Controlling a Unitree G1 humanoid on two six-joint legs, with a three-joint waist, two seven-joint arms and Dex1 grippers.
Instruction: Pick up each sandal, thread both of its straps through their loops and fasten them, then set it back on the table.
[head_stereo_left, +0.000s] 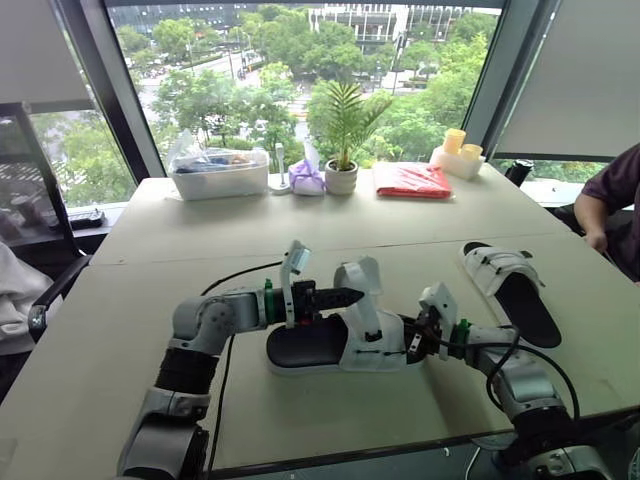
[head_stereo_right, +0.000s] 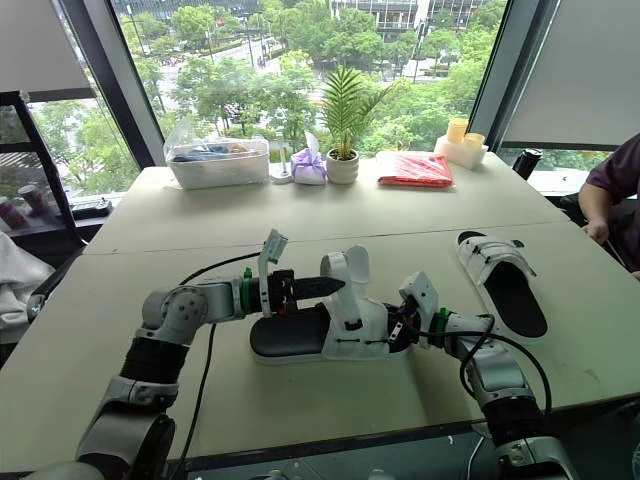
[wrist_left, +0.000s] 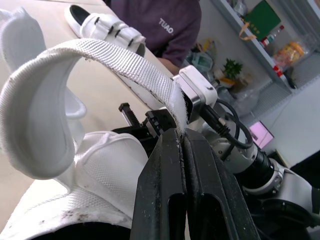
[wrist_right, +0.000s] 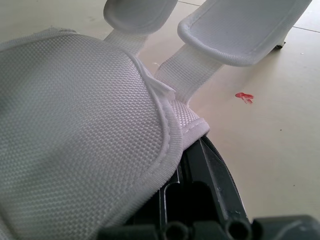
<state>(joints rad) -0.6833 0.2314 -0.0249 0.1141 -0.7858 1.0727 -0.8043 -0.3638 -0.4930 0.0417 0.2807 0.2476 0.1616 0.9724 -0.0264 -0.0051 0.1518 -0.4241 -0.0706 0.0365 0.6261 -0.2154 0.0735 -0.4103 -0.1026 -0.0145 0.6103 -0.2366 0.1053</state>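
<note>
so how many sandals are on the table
2: one white fabric sandal with black footbed near the front edge, strap pinched by the left gripper; the other sandal farther right near the person.

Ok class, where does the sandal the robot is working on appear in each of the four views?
Left eye view: sandal low centre on the table.
Right eye view: same, low centre.
Left wrist view: its strap arches into the shut left gripper; white upper behind.
Right wrist view: mesh upper close up, straps beyond.
Shared landmark: the tan table.
</note>
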